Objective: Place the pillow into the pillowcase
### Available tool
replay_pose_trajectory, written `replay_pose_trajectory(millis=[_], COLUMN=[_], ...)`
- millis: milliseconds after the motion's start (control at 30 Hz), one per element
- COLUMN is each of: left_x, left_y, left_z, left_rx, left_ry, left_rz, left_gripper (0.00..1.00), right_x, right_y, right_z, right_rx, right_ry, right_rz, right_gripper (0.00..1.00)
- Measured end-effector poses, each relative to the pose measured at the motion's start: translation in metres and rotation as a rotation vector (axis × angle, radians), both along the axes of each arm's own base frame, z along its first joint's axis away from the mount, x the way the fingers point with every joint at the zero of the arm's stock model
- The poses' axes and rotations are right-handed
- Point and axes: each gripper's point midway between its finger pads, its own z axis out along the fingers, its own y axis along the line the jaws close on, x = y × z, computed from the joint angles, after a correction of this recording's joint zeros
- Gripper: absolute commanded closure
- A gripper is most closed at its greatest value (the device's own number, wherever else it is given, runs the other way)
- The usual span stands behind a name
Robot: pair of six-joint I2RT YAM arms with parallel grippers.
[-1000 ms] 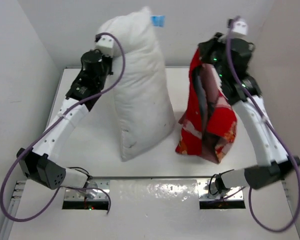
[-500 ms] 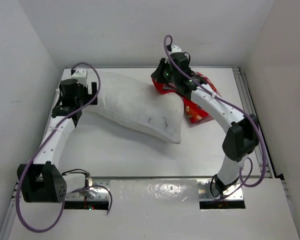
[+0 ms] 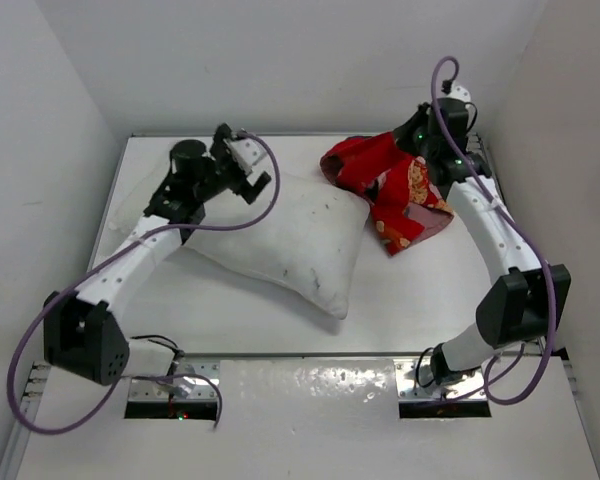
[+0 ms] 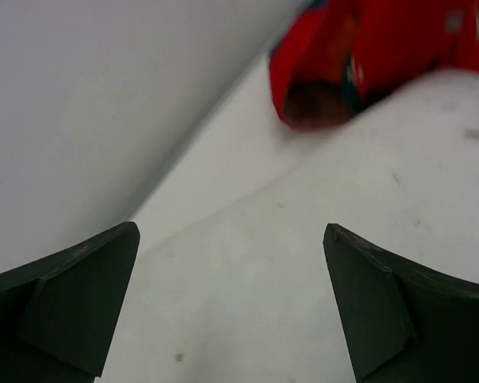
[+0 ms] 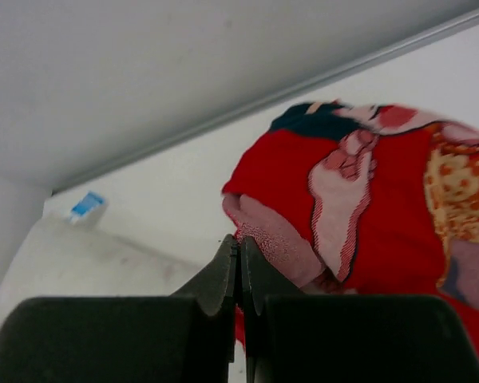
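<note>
Pillow [image 3: 290, 235] lies flat on the table [image 3: 170, 300], white and plump, wholly outside the red pillowcase [image 3: 390, 185], which sits crumpled just beside its far right corner. From overhead, the left gripper [image 3: 248, 172] hangs over the pillow's far left part with its jaws wide apart and nothing in them. The right gripper [image 3: 417, 137] is at the far edge of the pillowcase.

The left wrist view adds the closer look: both dark fingers [image 4: 80, 303] stand far apart over bare white fabric, with the pillowcase a red blur beyond. The right wrist view shows what the others do not: a small blue tag [image 5: 88, 205] at the pillow's edge, the pinkish inside [image 5: 271, 235] of the pillowcase, and its own jaws pressed together just before that pink fold. A thin bit of the pillowcase is held between them.
</note>
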Motion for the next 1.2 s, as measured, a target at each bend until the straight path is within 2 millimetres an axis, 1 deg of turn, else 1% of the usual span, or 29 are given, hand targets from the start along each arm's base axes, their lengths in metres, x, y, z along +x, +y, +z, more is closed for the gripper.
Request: replay_pose_trajectory(millis=[67, 167, 200, 233, 267, 300, 367, 400, 433, 467, 500, 567, 600, 667, 700, 733, 767, 833, 867, 900, 933, 967, 1000, 1033, 1067, 1100, 1133, 1167, 1200], left_x=[0.004, 0.000, -0.005, -0.010, -0.012, -0.014, -0.014, -0.016, -0.019, -0.021, -0.025, -0.033, -0.037, -0.047, -0.055, -0.063, -0.073, -0.093, -0.103, -0.110, -0.114, -0.115, -0.114, -0.107, -0.095, -0.081, -0.062, -0.045, -0.021], left_y=[-0.013, -0.016, -0.015, -0.014, -0.013, -0.013, -0.013, -0.012, -0.010, -0.009, -0.008, -0.002, 0.003, 0.015, 0.025, 0.036, 0.047, 0.061, 0.061, 0.057, 0.051, 0.046, 0.041, 0.034, 0.028, 0.024, 0.019, 0.013, 0.006], left_z=[-0.050, -0.133, -0.154, -0.167, -0.173, -0.174, -0.170, -0.170, -0.174, -0.178, -0.182, -0.189, -0.188, -0.180, -0.174, -0.166, -0.158, -0.141, -0.132, -0.125, -0.118, -0.117, -0.112, -0.107, -0.102, -0.100, -0.097, -0.087, -0.090], left_rx=[0.075, 0.207, 0.242, 0.265, 0.277, 0.283, 0.290, 0.299, 0.309, 0.327, 0.342, 0.375, 0.385, 0.404, 0.417, 0.432, 0.451, 0.481, 0.472, 0.460, 0.436, 0.415, 0.392, 0.377, 0.371, 0.374, 0.384, 0.391, 0.411], left_ry=[0.067, 0.187, 0.213, 0.224, 0.220, 0.204, 0.162, 0.145, 0.143, 0.141, 0.141, 0.159, 0.169, 0.182, 0.188, 0.186, 0.178, 0.147, 0.126, 0.105, 0.090, 0.094, 0.089, 0.093, 0.099, 0.108, 0.116, 0.105, 0.112], left_rz=[-0.054, -0.090, -0.097, -0.102, -0.105, -0.108, -0.111, -0.115, -0.118, -0.123, -0.129, -0.127, -0.122, -0.111, -0.101, -0.092, -0.083, -0.079, -0.088, -0.103, -0.113, -0.119, -0.122, -0.128, -0.128, -0.126, -0.123, -0.123, -0.131], left_gripper=[0.00, 0.00, 0.00, 0.03, 0.08, 0.27, 0.52, 0.81, 0.96, 1.00, 1.00, 1.00, 1.00, 1.00, 1.00, 0.98, 0.70, 0.36, 0.16, 0.09, 0.08, 0.08, 0.09, 0.11, 0.11, 0.10, 0.05, 0.02, 0.00], right_x=[0.007, 0.018, 0.023, 0.030, 0.039, 0.048, 0.070, 0.082, 0.095, 0.107, 0.118, 0.133, 0.138, 0.134, 0.126, 0.113, 0.100, 0.076, 0.055, 0.041, 0.020, 0.012, 0.005, 0.001, -0.001, -0.003, -0.005, -0.010, -0.018], right_y=[-0.027, -0.053, -0.057, -0.060, -0.060, -0.058, -0.043, -0.029, -0.015, 0.004, 0.020, 0.060, 0.084, 0.118, 0.135, 0.149, 0.159, 0.174, 0.178, 0.175, 0.165, 0.150, 0.129, 0.097, 0.065, 0.032, -0.002, -0.031, -0.048], right_z=[0.010, 0.032, 0.040, 0.050, 0.057, 0.064, 0.066, 0.058, 0.046, 0.030, 0.010, -0.037, -0.067, -0.109, -0.128, -0.142, -0.152, -0.149, -0.143, -0.136, -0.118, -0.102, -0.084, -0.064, -0.052, -0.044, -0.042, -0.047, -0.059], right_rx=[-0.017, -0.042, -0.047, -0.051, -0.052, -0.050, -0.037, -0.022, -0.007, 0.010, 0.026, 0.046, 0.046, 0.017, -0.020, -0.075, -0.122, -0.200, -0.226, -0.232, -0.222, -0.206, -0.178, -0.148, -0.126, -0.116, -0.109, -0.106, -0.106], right_ry=[-0.021, -0.068, -0.091, -0.120, -0.147, -0.173, -0.203, -0.199, -0.184, -0.161, -0.129, -0.039, 0.018, 0.107, 0.145, 0.178, 0.210, 0.201, 0.205, 0.206, 0.198, 0.177, 0.148, 0.115, 0.097, 0.077, 0.075, 0.089, 0.119], right_rz=[-0.080, -0.172, -0.194, -0.213, -0.225, -0.229, -0.208, -0.183, -0.156, -0.115, -0.076, 0.026, 0.097, 0.214, 0.282, 0.353, 0.407, 0.485, 0.518, 0.527, 0.529, 0.511, 0.475, 0.409, 0.334, 0.256, 0.164, 0.079, 0.022], right_gripper=[1.00, 1.00, 1.00, 1.00, 1.00, 1.00, 0.99, 0.97, 0.89, 0.81, 0.74, 0.56, 0.47, 0.07, 0.01, 0.01, 0.01, 0.01, 0.01, 0.02, 0.25, 0.73, 1.00, 1.00, 0.99, 0.83, 0.62, 0.42, 0.20])
